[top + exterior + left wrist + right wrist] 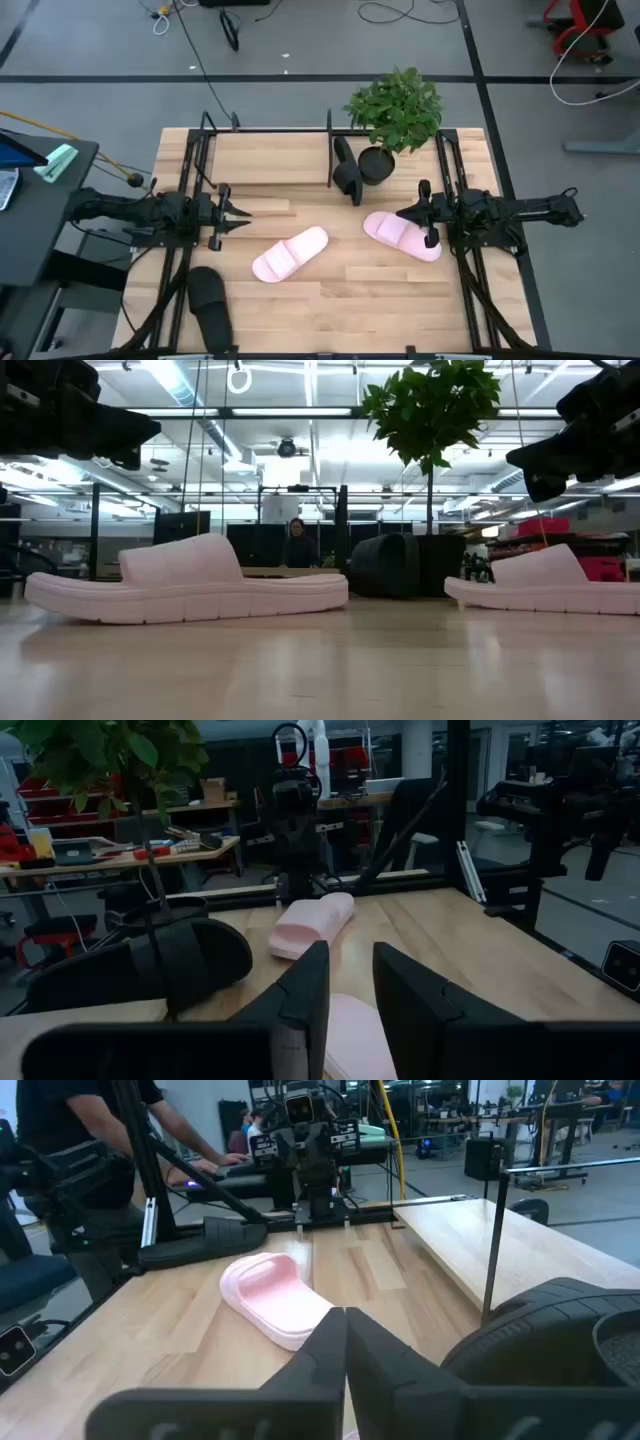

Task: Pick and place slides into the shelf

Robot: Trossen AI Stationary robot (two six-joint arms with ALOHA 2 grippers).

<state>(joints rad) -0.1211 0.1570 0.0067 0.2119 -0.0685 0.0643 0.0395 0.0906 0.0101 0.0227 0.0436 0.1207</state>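
Looking down from the high view, we count four slides: two pink lying mid-table, one black at the near left edge, one black leaning against the plant pot at the back. Our left gripper and right gripper hover empty, facing inward.

In the low view, two pink slides lie flat, well apart.

In the left wrist view our fingers stand slightly apart, holding nothing.

In the right wrist view the fingers press together, empty.
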